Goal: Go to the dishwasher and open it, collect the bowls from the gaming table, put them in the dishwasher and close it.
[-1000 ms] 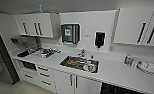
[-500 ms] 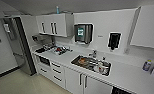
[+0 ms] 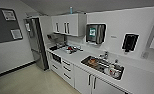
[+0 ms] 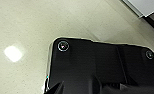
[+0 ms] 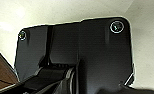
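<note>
I face a white kitchen run in the head view. A dark-fronted built-in appliance (image 3: pixel 56 58) sits under the counter (image 3: pixel 75 56) beside the tall steel fridge (image 3: pixel 36 42); I cannot tell if it is the dishwasher. The bowls and the gaming table are out of view. My left arm's dark wrist plate (image 4: pixel 98 67) hangs over pale speckled floor (image 4: pixel 30 25). My right arm's wrist plate (image 5: pixel 78 47) also hangs over pale floor, with a brown surface (image 5: pixel 0 71) at one corner.
A steel sink (image 3: pixel 103 65) holding dishes is set in the counter, with white drawers (image 3: pixel 66 68) and doors (image 3: pixel 89 81) below it. Wall cabinets (image 3: pixel 66 24), a towel dispenser (image 3: pixel 95 33) and a black dispenser (image 3: pixel 129 42) hang above. Open floor (image 3: pixel 25 80) lies before the fridge. A dark noticeboard (image 3: pixel 5 25) hangs on the left wall.
The whole head picture has shifted: the kitchen run slid rightward and grew larger, and the fridge and left wall came further in. The camera moved; nothing in the room did.
</note>
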Robot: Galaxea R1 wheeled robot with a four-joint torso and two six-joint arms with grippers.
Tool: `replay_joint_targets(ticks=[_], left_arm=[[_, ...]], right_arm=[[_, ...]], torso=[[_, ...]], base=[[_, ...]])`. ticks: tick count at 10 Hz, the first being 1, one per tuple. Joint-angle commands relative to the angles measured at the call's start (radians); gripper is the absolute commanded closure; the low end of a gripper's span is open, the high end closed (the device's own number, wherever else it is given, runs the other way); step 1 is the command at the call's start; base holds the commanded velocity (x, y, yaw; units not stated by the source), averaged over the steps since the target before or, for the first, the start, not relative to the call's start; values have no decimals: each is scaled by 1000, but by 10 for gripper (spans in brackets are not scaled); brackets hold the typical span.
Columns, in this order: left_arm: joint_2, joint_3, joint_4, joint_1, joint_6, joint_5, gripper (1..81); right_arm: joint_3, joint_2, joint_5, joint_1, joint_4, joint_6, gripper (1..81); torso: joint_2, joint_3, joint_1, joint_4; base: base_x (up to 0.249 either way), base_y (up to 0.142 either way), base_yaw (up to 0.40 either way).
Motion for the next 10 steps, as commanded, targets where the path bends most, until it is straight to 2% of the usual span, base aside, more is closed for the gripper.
replay_joint_targets(ticks=[1, 10], left_arm=[[-10, -6, 7, -52, 9, 46, 10], [1, -15, 7, -61, 4, 48, 10]], right_arm=[[-2, 1, -56, 53, 3, 1, 10], [-16, 1, -56, 58, 5, 1, 10]], torso=[[0, 0, 0, 0], [0, 0, 0, 0]], base=[[0, 0, 362], [0, 0, 363]])
